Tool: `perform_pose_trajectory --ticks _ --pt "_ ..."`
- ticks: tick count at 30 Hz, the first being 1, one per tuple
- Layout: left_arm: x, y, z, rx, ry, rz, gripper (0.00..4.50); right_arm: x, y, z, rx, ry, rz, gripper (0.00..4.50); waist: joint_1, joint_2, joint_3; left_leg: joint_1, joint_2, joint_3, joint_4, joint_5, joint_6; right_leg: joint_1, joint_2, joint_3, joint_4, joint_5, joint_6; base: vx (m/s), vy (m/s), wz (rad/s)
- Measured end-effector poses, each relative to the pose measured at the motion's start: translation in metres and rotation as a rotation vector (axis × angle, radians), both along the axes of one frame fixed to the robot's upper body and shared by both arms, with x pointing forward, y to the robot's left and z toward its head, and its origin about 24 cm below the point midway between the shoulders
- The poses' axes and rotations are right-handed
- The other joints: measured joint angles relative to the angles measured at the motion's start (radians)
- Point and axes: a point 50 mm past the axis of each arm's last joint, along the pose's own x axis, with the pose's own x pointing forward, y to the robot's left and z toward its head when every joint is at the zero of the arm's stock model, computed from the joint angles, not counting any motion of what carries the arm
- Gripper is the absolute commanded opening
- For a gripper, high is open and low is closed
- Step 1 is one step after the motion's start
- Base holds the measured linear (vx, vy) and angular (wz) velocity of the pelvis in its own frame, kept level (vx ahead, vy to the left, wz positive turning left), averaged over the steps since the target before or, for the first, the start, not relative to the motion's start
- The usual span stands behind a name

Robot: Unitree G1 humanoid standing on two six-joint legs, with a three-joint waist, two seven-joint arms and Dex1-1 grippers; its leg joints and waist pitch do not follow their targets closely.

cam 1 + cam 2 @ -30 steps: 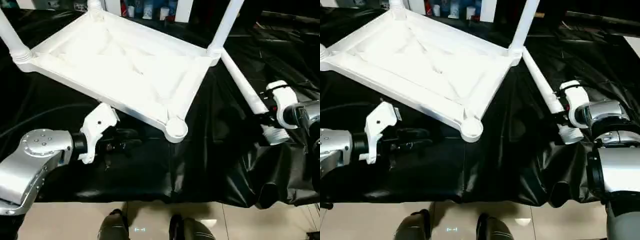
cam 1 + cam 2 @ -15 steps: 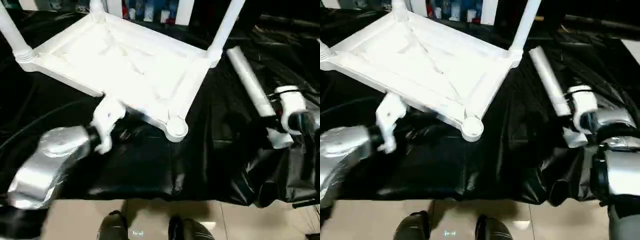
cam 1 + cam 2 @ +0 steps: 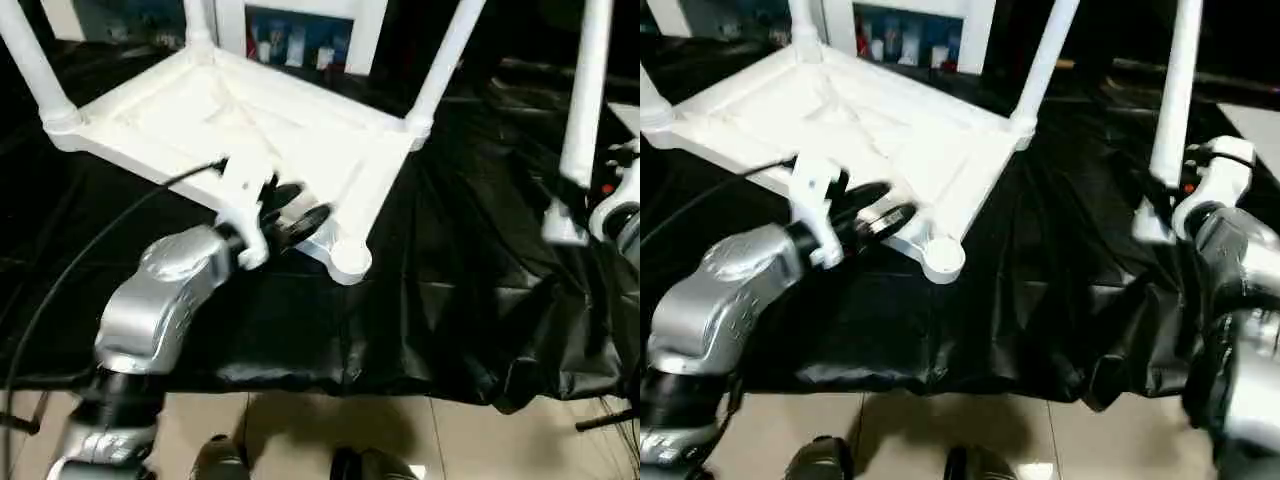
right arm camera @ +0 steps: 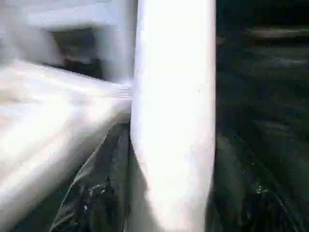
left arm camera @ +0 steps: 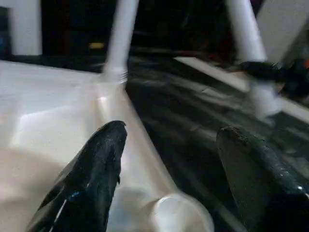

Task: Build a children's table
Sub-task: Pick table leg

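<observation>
Upturned children's table (image 3: 250, 120) lies mid-left on black work table (image 3: 450, 300), three legs in, its near-right corner socket (image 3: 350, 260) empty, fourth leg (image 3: 580, 100) held upright in right gripper (image 4: 164, 193) well right of it, left gripper (image 3: 295, 210) spread wide just beside it.

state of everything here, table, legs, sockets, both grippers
children's table: upside down on the black cloth, three legs fitted
near corner socket: empty
fourth leg: upright, clear of the cloth, held
right gripper: shut on fourth leg
left gripper: fingers open, at the tabletop's near edge by the socket
</observation>
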Motion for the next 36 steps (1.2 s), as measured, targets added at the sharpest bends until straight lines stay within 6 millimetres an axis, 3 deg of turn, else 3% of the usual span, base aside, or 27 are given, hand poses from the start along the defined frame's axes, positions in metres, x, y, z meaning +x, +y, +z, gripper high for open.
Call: perform_pose_trajectory --ticks 1,4,8,12,18,23,27,36 --pt "0.001 -0.005 0.004 -0.037 0.021 -0.018 3.7 -0.01 0.01 0.001 0.032 -0.047 0.08 1.85 0.007 0.002 -0.001 0.0 0.0 0.001 0.0 0.001 0.001 0.001 0.0 0.0 0.0 0.0 0.0 0.0 0.0 0.0" --pt "0.003 -0.017 0.017 -0.118 0.045 -0.074 3.81 -0.026 0.038 0.01 0.089 -0.129 0.277 1.85 0.014 0.004 -0.005 0.002 0.001 0.001 0.001 0.001 -0.001 0.002 -0.001 0.001 -0.002 0.005 0.0 0.0 0.0 0.0" --pt "0.01 -0.022 0.03 -0.225 0.077 -0.082 4.16 -0.049 0.061 0.017 0.078 -0.19 0.415 1.85 0.02 -0.005 -0.015 0.002 0.001 -0.001 0.0 0.001 -0.003 0.005 -0.001 -0.001 -0.007 0.006 0.007 0.0 0.0 0.0" --pt "0.014 -0.028 0.037 -0.263 0.088 -0.096 4.5 -0.05 0.109 0.006 -0.051 -0.149 0.496 1.85 0.014 -0.004 -0.033 0.001 0.001 -0.005 0.001 0.002 -0.005 0.005 -0.001 -0.002 -0.012 0.008 0.011 0.0 0.0 0.0" --pt "0.02 -0.033 0.034 -0.327 0.171 -0.067 4.5 -0.037 0.158 -0.002 -0.232 -0.156 0.428 1.85 0.018 -0.005 -0.036 -0.002 0.0 -0.008 0.001 0.003 -0.005 0.005 -0.001 -0.003 -0.013 0.009 0.012 0.0 0.0 0.0" --pt "0.022 -0.034 0.04 -0.4 0.183 -0.061 4.5 -0.032 0.171 0.003 -0.3 -0.199 0.359 1.85 0.019 -0.012 -0.04 -0.002 -0.001 -0.008 0.001 0.003 -0.005 0.01 -0.002 -0.003 -0.017 0.013 0.018 0.0 0.0 0.0" --pt "0.022 -0.034 0.037 -0.41 0.22 -0.028 4.15 -0.033 0.179 0.001 -0.365 -0.214 0.346 1.85 0.018 -0.02 -0.046 -0.002 -0.001 -0.008 0.001 0.003 -0.005 0.012 -0.002 -0.003 -0.02 0.017 0.02 0.0 0.0 0.0" --pt "0.028 -0.031 0.031 -0.433 0.268 0.086 3.62 -0.035 0.204 -0.005 -0.486 -0.262 0.307 1.85 0.016 -0.02 -0.047 -0.001 -0.001 -0.008 0.0 0.002 -0.005 0.014 -0.001 -0.002 -0.022 0.018 0.018 0.0 0.0 0.0"
